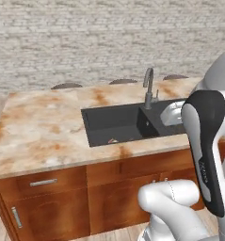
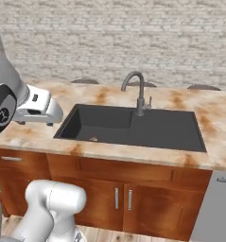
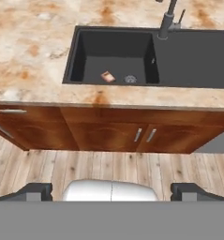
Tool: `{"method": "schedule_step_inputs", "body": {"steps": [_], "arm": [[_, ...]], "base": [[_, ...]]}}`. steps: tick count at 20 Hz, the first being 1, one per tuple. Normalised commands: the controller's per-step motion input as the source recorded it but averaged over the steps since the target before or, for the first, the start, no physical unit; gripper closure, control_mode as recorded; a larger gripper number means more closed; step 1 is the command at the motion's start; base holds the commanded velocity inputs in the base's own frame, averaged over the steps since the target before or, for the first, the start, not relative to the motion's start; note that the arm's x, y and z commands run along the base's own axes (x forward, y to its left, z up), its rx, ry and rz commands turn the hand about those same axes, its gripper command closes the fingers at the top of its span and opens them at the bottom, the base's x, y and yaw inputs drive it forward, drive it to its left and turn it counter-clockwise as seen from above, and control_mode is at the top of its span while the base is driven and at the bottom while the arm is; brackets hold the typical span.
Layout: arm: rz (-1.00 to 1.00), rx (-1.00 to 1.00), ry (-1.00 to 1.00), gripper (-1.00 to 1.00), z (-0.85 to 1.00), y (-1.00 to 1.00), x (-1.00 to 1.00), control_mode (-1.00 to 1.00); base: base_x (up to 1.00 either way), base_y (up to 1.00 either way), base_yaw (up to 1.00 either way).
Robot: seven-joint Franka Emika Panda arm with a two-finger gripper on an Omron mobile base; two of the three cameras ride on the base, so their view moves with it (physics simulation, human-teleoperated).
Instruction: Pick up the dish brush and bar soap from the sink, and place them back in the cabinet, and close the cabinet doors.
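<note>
The pincer (image 3: 111, 192) stands released, its two dark fingertips (image 3: 36, 191) wide apart at the bottom of the hand view, with nothing between them. It hangs high, back from the desk (image 3: 29, 61), looking down over the desk's front edge and the wooden floor (image 3: 108, 166).

Ahead of the pincer, beyond that edge, lies the one sink (image 3: 188, 61), dark charcoal: one deep basin on the left and one flat drainboard on the right. One bar soap (image 3: 108, 77), pinkish-red, lies flat on the basin floor, almost straight ahead of the pincer and well apart from it. Just to its right sits one round drain (image 3: 130, 79). From the left base view a small reddish patch of the bar soap (image 1: 113, 140) shows near the basin's front wall. The dish brush cannot be made out for certain; a thin pale mark on the basin's right wall is too small to name.

One grey gooseneck faucet (image 3: 167, 19) rises at the back rim of the sink, farther from the pincer than the soap and a little to the right.

Under the desk, nearer the pincer than the sink, are reddish-brown cupboard fronts: two vertical silver handles (image 3: 144, 135) side by side below the basin, and to the left one drawer handle (image 3: 12, 111).
</note>
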Motion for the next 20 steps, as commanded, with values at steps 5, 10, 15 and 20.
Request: {"method": "schedule_step_inputs", "body": {"steps": [5, 10, 15, 20], "arm": [[0.0, 0.0, 0.0, -1.0, 0.0, 0.0, 0.0, 1.0], [0.0, 0.0, 0.0, -1.0, 0.0, 0.0, 0.0, 1.0], [0.0, 0.0, 0.0, -1.0, 0.0, 0.0, 0.0, 1.0], [0.0, 0.0, 0.0, -1.0, 0.0, 0.0, 0.0, 1.0]], "base": [[0.6, 0.37, -0.19], [0.55, 0.08, -0.11], [0.32, 0.0, -0.04], [0.22, 0.02, -0.02]]}}
